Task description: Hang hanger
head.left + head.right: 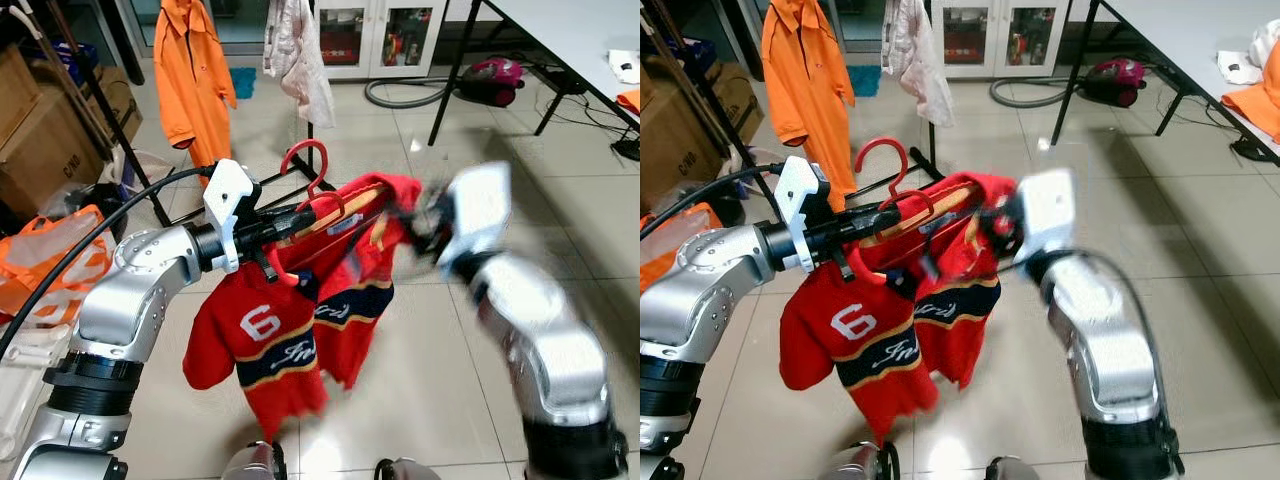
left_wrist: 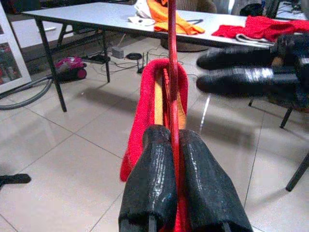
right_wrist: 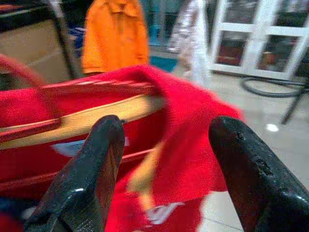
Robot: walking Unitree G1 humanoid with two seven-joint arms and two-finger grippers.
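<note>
Left tool [image 2: 176, 193] clenches the red hanger [image 1: 318, 180] carrying the jersey [image 1: 290, 320]; right tool [image 3: 164, 164] gapes beside it. Next, carry it to the rack [image 1: 300, 150].

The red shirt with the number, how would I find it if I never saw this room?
Look at the robot's left gripper, shut on a red hanger above the tiled floor. The red shirt droops from that hanger. It alone bears a white 6 and a dark blue band, unlike the plain orange garment on the rack behind.

Pale tiled floor [image 1: 480, 150], white table [image 1: 560, 40], glass-fronted cabinet [image 1: 375, 35]
</note>
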